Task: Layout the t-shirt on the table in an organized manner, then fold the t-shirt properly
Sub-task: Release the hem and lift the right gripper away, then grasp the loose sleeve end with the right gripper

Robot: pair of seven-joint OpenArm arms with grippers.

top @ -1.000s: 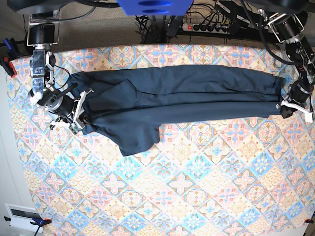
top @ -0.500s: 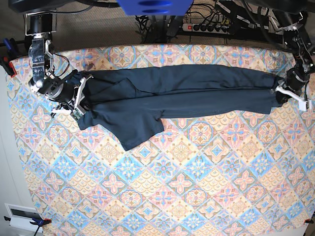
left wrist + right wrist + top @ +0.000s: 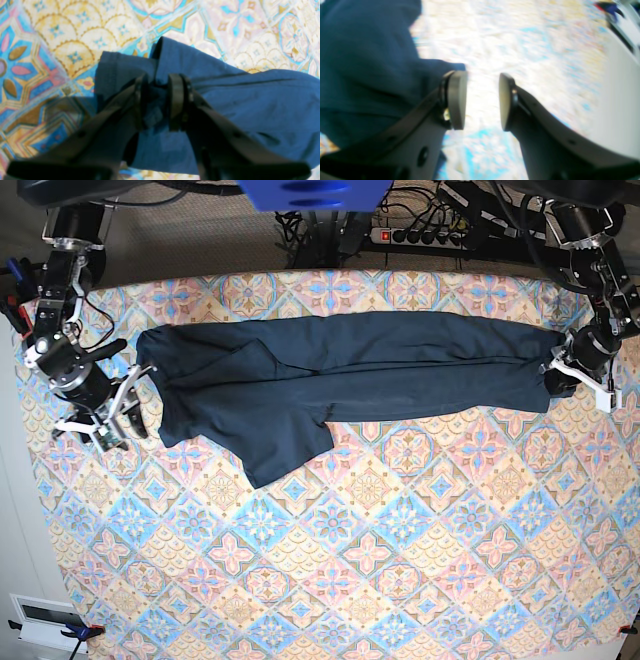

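Observation:
The dark navy t-shirt [image 3: 350, 370] lies stretched in a long band across the far part of the table [image 3: 380, 560], with one flap hanging toward the front at left of centre. My right gripper [image 3: 125, 415] stands just left of the shirt's end. In the right wrist view the gripper [image 3: 482, 100] is open with only tablecloth between its fingers and the shirt [image 3: 365, 70] beside the left finger. At the shirt's other end sits my left gripper [image 3: 572, 375]. Close up, the left gripper [image 3: 158, 100] has its fingers parted, with a bunched fold of shirt [image 3: 250, 105] lying between them.
A power strip [image 3: 420, 235] and cables run behind the table's far edge. Clamps [image 3: 15, 310] hold the cloth at the left edge. A white box [image 3: 40, 620] sits off the table's near left corner. A blue part [image 3: 300, 192] hangs at the top centre.
Both grippers have opened. The right gripper has let go and drawn left, off the shirt's end. The shirt still lies almost where it was.

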